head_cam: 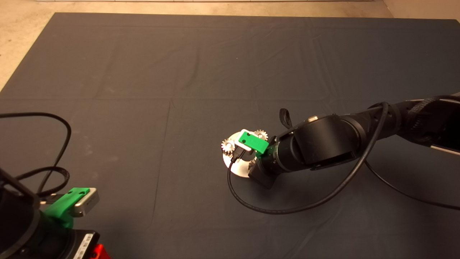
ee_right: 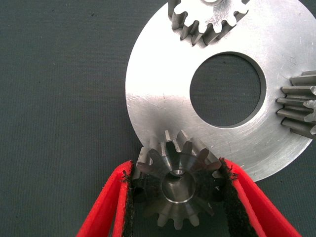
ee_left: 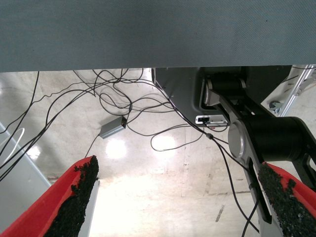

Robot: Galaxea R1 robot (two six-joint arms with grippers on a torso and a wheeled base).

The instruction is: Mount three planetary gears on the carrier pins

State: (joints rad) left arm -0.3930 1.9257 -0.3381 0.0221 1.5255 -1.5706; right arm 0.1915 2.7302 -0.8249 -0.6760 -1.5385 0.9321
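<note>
Gear gripped in the right claw [ee_right: 177, 197] at the disc's rim.

Both black pads [ee_right: 129, 197] of the right claw press the teeth of one planetary gear [ee_right: 177, 185], which sits over the edge of the shiny metal disc [ee_right: 163, 98]; no pin shows in its bore. Two more gears [ee_right: 207, 17] [ee_right: 301, 106] already sit elsewhere on the disc, around its large centre hole. The disc lies on the dark mat [head_cam: 179, 72] of the desk. The left claw [ee_left: 180, 197] waits at the mat's lower left corner, fingers spread apart over floor cables [ee_left: 113, 98].
</note>
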